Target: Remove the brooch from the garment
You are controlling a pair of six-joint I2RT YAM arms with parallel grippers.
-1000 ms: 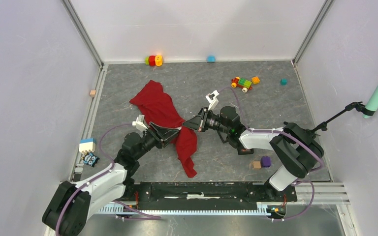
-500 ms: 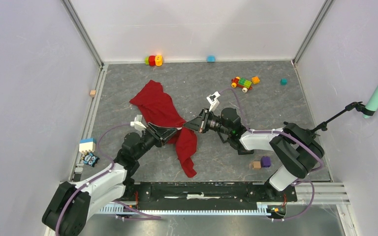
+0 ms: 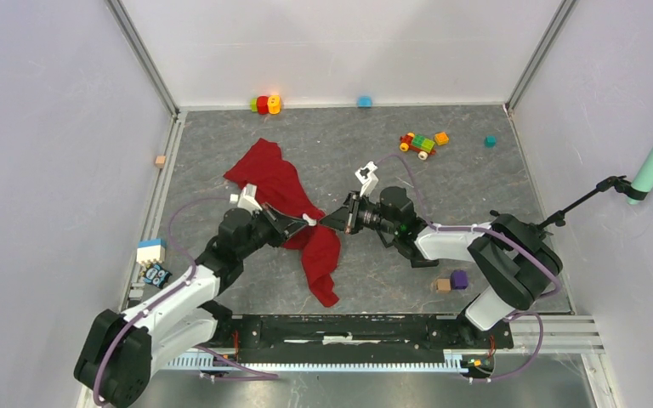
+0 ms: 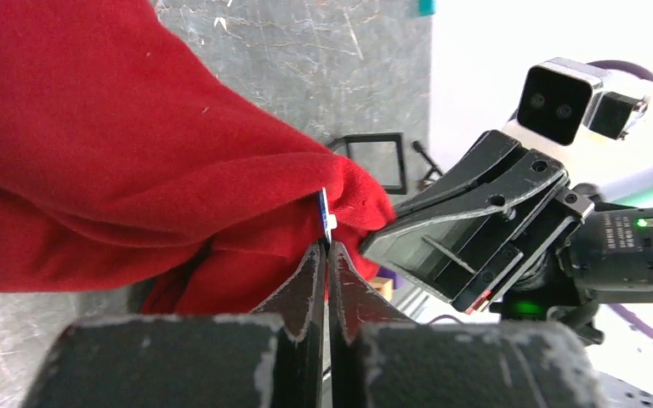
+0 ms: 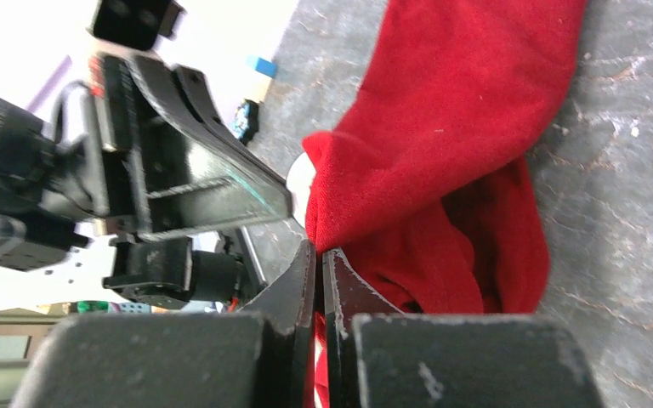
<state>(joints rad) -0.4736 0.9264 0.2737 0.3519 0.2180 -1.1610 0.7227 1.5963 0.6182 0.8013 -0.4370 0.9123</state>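
Observation:
The red garment (image 3: 276, 185) lies on the grey floor, with a fold pulled up between my two grippers. My left gripper (image 3: 304, 223) is shut, its tips (image 4: 326, 248) pinching the small blue-and-white brooch (image 4: 327, 218) at the peak of the fold. The brooch shows as a white spot in the top view (image 3: 310, 219) and the right wrist view (image 5: 299, 183). My right gripper (image 3: 326, 223) faces the left one tip to tip. Its jaws (image 5: 318, 248) are shut on the garment (image 5: 442, 127) just below the brooch. The garment fills much of the left wrist view (image 4: 110, 136).
A toy car (image 3: 417, 144), an orange block (image 3: 441, 138) and a teal block (image 3: 491, 141) lie at the back right. Coloured blocks (image 3: 264, 104) sit by the back wall. Purple and tan blocks (image 3: 452, 281) lie near the right arm, a white-blue block (image 3: 150, 252) at the left edge.
My left arm has swung toward the far side and its gripper now points at the fold's peak. The fold has shifted slightly. The right gripper has barely moved.

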